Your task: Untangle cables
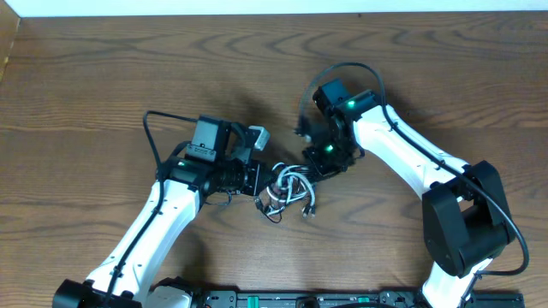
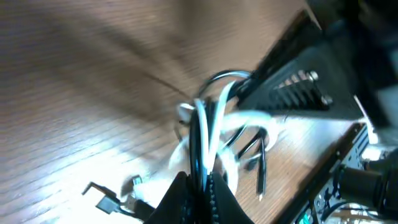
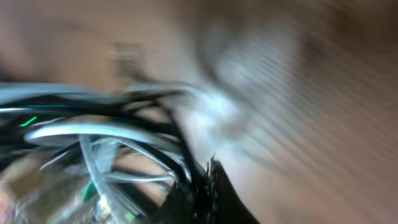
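Cables (image 1: 289, 190) pinched from both sides

Black and white loops lie knotted at the middle of the bench (image 1: 103, 85). Left jaws clamp several strands; right jaws, blurred, look closed on strands too. Draw apart slowly, and ease off if a loop tightens

free: table (image 1: 128, 77) far edge, both flanks | blocked: centre, left gripper (image 1: 263, 183) and right gripper (image 1: 308, 169) hemming cables (image 1: 291, 192)

Right wrist view, heavy blur, so read details with caution. Cables (image 3: 106, 134) fill your left half: white loops crossing black cords. Gripper (image 3: 205, 186) at bottom centre, dark fingertips pressed together, black cord running into them. Wood table (image 3: 323, 93) behind, grain visible at right.
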Controlling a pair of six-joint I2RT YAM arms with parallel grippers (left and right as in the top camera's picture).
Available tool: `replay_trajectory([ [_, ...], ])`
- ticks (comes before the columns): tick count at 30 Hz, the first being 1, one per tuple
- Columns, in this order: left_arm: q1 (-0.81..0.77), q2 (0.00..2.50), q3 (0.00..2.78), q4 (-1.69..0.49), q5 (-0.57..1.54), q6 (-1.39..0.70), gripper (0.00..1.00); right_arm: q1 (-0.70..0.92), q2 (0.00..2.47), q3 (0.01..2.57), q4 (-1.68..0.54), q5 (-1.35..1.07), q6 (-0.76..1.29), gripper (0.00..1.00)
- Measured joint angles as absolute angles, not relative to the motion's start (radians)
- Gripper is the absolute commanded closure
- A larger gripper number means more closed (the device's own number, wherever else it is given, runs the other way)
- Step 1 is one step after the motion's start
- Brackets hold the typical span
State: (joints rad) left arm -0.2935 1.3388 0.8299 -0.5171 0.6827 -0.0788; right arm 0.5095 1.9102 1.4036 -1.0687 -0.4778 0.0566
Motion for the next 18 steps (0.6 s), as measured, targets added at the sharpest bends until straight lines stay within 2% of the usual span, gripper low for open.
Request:
replay_trajectory([
  [4, -0.245, 1.295, 0.83, -0.547, 0.701, -0.081, 0.93, 0.509, 1.91, 1.407, -1.15, -0.183, 0.295, 0.99],
  [10, -0.095, 1.124, 0.83, -0.591, 0.699, -0.082, 0.93, 0.434, 1.91, 1.405, -1.194, 0.11, 0.476, 0.99],
  [14, -0.009, 1.04, 0.83, -0.611, 0.697, -0.085, 0.93, 0.361, 1.91, 1.405, -1.192, 0.162, 0.502, 0.99],
  [18, 0.024, 1.019, 0.83, -0.614, 0.696, -0.11, 0.92, 0.336, 1.91, 1.404, -1.149, 0.083, 0.422, 0.99],
])
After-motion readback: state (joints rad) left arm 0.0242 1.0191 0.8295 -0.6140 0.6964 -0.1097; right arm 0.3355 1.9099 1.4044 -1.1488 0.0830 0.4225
